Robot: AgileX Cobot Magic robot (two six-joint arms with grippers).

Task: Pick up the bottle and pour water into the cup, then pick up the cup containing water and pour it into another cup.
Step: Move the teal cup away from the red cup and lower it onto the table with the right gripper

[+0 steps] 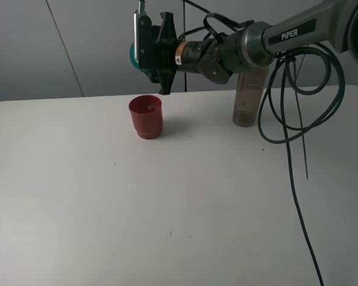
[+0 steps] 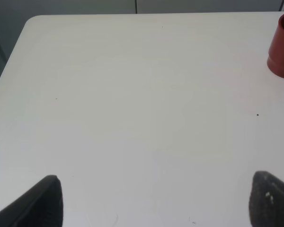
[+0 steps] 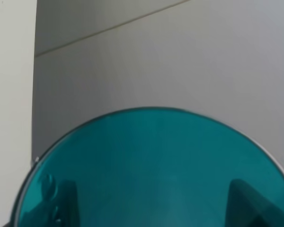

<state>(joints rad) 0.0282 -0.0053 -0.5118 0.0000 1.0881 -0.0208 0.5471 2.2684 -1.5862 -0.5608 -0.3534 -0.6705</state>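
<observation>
right gripper [image 1: 144, 50]: clamped on teal cup [image 3: 156, 170], tipped sideways to pour | red cup [image 1: 146, 117]: just below it | bottle [image 1: 248, 98]: behind its wrist, upright | left gripper [image 2: 154, 201]: spread, empty

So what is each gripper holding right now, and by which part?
The right gripper holds the translucent teal plastic tumbler by its side wall, tipped sideways above the opaque red plastic cup. The left gripper is open, holding nothing.

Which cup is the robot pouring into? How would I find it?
Look at the white table and find the black gripper held above its back part. Right below it stands the red cup, upright. It is solid red with a narrower base, unlike the see-through teal cup in the gripper.
</observation>
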